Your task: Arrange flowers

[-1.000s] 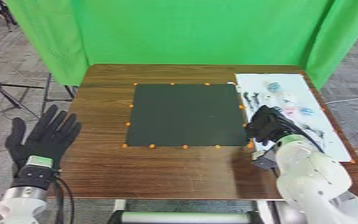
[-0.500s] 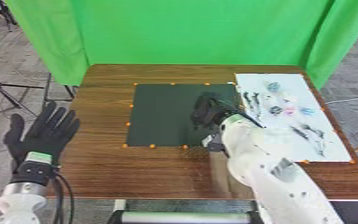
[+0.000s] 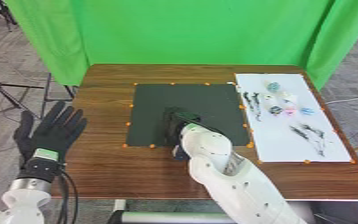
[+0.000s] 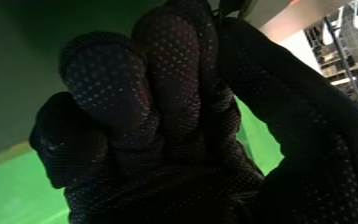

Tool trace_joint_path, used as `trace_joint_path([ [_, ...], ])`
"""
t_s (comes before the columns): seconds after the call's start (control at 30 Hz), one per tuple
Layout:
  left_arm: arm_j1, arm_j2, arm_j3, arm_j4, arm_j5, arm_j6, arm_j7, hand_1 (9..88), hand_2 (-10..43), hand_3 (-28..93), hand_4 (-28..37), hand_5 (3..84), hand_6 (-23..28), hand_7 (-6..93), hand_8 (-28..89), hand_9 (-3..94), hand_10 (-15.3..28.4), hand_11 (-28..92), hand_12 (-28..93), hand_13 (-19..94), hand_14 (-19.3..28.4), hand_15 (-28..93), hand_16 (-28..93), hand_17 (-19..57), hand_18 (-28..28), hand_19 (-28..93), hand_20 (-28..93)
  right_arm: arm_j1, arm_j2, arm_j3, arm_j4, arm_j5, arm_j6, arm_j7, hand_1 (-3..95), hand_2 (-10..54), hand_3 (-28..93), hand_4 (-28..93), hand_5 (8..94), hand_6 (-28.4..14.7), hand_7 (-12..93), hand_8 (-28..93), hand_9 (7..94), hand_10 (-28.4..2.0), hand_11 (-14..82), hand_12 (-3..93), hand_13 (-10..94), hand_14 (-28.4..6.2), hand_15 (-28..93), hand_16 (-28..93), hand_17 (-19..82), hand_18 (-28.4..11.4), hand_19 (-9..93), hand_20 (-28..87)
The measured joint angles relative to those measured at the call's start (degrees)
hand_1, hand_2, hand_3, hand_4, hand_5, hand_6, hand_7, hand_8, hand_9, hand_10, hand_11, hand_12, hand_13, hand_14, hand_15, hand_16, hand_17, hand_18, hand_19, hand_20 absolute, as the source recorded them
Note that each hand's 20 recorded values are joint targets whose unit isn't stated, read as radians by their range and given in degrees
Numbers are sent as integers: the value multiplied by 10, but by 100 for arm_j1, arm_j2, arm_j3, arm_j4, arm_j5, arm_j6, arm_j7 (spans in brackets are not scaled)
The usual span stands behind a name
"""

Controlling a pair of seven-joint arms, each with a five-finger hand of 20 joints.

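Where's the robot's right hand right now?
In the head view, the right hand is over the near half of the dark mat, around its middle, to the left of the white sheet.

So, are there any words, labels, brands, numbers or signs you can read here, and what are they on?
None that can be read.
Light green label at the wrist of the robot's left hand: any print is too small to read.
White sheet: no readable writing.
Black mat: no readable writing.
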Motion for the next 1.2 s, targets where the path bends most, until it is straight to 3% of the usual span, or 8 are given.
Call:
trace_joint_path([
  [0.33,-263,80,163,70,3,31,-63,253,126,724,-283,370,75,129,-91,354,157,243,115,257,159,367,-96,-22,111,344,59,195,-514,-104,557,-220,-108,62,403,-86,813,24,777,-22,435,239,894,-109,353,397,864,-89,509,332,605,-165,932,445],
  [0.6,-294,104,248,70,3,31,-57,253,126,724,-283,371,74,129,-92,354,158,243,115,257,159,368,-97,-22,111,345,60,294,-601,-198,732,-509,-111,8,401,-85,803,7,779,-23,432,232,892,-110,357,391,864,-88,509,333,605,-166,932,447],
  [0.77,-333,98,265,101,6,31,-126,253,126,724,-283,370,75,131,-92,354,158,245,116,257,159,369,-96,-24,113,347,60,286,-646,-179,751,-520,-121,82,404,-94,761,-69,758,-23,435,222,866,-125,388,318,833,-98,514,326,579,-176,932,444],
  [0.97,-356,100,274,110,20,56,-166,252,127,725,-283,372,76,136,-91,356,157,250,117,256,161,375,-94,-27,116,352,61,285,-741,-83,688,-500,-467,227,375,-95,733,-116,735,-24,444,211,851,-129,383,310,817,-104,516,315,563,-184,932,437],
  [1.2,-357,104,274,106,76,196,-209,252,128,725,-283,374,76,140,-93,355,157,252,116,257,161,379,-95,-28,117,354,61,285,-740,-106,600,-464,-509,349,303,-95,751,-168,742,-38,447,8,844,-134,379,305,811,-107,518,306,558,-188,932,429],
])
